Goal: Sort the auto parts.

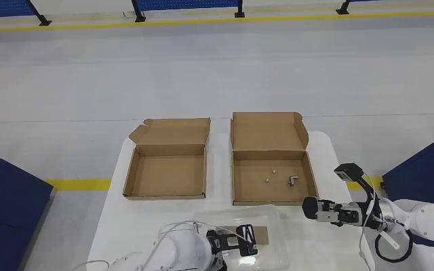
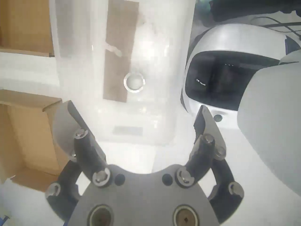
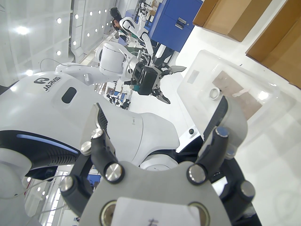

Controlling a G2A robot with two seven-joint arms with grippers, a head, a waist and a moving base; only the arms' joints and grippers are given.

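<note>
A small metal ring [image 2: 134,82] lies in the clear plastic bin [image 2: 77,36], close to a brown card [image 2: 121,48] that shows through the bin. My left gripper [image 2: 136,121] hangs open just above the bin's near end, nothing between its fingers; it also shows as the left gripper [image 1: 237,242] and the left gripper [image 3: 164,83]. My right gripper [image 3: 161,109] is open and empty, beside the bin [image 3: 235,83] at the table's right side, the right gripper [image 1: 309,207]. The ring [image 3: 214,93] sits inside, apart from both grippers.
Two open cardboard boxes stand behind the bin: the left box [image 1: 166,175] is bare inside, and the right box [image 1: 271,177] holds three small metal parts [image 1: 293,180]. The table's right edge [image 1: 339,176] is close to the right arm.
</note>
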